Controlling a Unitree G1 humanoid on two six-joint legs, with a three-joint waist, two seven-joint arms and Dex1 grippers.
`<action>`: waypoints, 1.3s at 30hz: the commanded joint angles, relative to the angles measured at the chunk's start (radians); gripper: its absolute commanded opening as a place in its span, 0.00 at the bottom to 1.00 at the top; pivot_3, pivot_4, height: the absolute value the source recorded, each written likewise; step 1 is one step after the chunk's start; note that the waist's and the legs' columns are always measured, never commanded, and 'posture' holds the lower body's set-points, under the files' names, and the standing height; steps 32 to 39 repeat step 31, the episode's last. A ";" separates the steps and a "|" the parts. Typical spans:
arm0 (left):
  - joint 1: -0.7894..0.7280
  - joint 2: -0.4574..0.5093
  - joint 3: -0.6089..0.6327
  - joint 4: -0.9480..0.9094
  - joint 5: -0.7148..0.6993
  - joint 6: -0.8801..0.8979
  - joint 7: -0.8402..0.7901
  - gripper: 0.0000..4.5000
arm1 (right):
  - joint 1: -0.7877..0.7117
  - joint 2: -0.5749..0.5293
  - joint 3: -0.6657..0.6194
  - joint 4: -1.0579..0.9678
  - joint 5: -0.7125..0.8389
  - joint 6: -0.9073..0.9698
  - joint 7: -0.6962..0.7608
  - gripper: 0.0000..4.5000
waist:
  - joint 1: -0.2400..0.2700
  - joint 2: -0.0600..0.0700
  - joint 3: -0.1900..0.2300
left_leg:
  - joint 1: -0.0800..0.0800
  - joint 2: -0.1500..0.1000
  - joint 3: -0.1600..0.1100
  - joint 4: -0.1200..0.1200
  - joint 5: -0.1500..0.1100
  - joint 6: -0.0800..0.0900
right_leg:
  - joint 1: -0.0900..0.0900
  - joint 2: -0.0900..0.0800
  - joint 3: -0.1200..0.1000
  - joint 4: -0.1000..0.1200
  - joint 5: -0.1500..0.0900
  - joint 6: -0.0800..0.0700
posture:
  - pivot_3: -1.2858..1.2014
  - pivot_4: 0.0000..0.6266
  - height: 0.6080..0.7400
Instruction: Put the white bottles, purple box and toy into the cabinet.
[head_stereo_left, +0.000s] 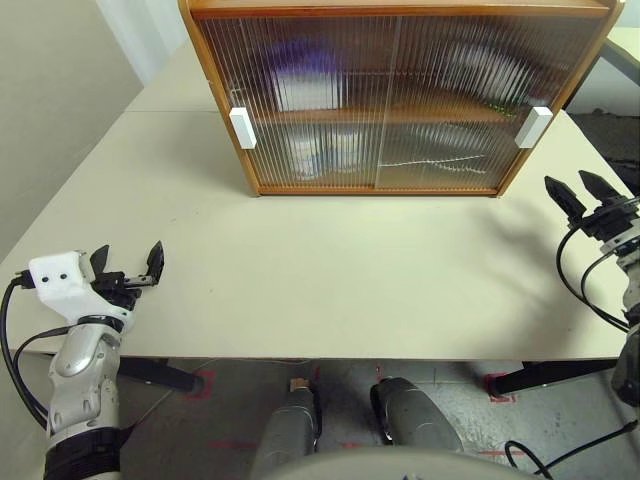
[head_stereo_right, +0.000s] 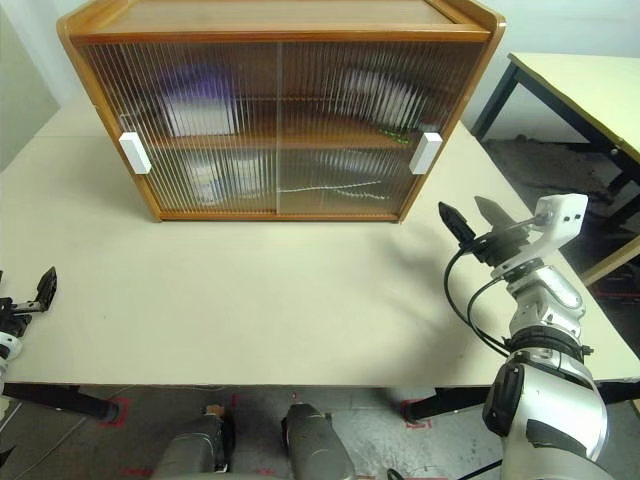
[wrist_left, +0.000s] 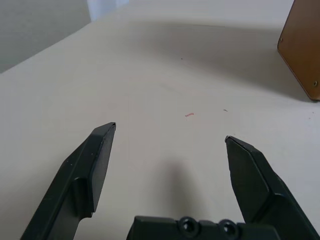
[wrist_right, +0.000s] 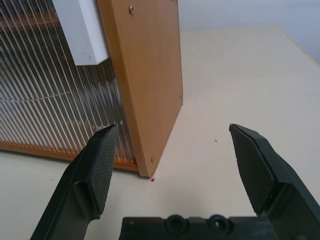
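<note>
The orange-brown cabinet (head_stereo_left: 395, 10) stands at the back of the table with both ribbed doors slid shut. Through the left door a purple and white blur, the purple box (head_stereo_left: 310, 82), lies on the upper shelf. Below it show the pale shapes of the white bottles (head_stereo_left: 322, 155). Behind the right door a faint pale shape with a green fleck (head_stereo_right: 393, 130) sits on the shelf; I cannot tell whether it is the toy. My left gripper (head_stereo_left: 128, 265) hovers open and empty at the table's near left corner. My right gripper (head_stereo_right: 475, 218) is open and empty beside the cabinet's right end (wrist_right: 150, 75).
White block handles sit at the outer edge of each door: left (head_stereo_left: 242, 127), right (head_stereo_left: 533, 127). The cream table (head_stereo_left: 340, 270) is bare between the cabinet and its front edge. A second table (head_stereo_right: 590, 90) stands off to the right.
</note>
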 joint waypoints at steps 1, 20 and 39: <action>0.005 0.006 0.012 0.025 -0.003 -0.014 -0.009 1.00 | -0.002 0.004 -0.016 0.015 0.002 -0.014 0.000 0.99 | 0.002 0.000 0.000 | 0.000 0.000 0.000 0.000 0.000 0.000 | 0.000 0.000 0.000 0.000 0.000 0.000 | 0.44 0.15 1.00; -0.006 0.014 -0.001 -0.009 -0.020 -0.007 -0.056 1.00 | -0.020 0.017 -0.008 0.030 -0.018 -0.025 -0.060 0.99 | 0.011 0.001 0.002 | 0.000 0.002 0.001 0.000 0.000 0.000 | 0.000 0.001 0.000 0.000 0.000 0.000 | 0.45 0.22 1.00; 0.014 0.040 0.007 -0.041 -0.031 0.014 -0.074 1.00 | 0.002 0.007 -0.021 0.035 -0.015 -0.036 -0.083 0.99 | 0.025 0.000 0.009 | 0.000 0.002 0.001 0.000 -0.005 -0.008 | -0.001 0.001 0.001 0.000 0.000 -0.001 | 0.45 0.24 1.00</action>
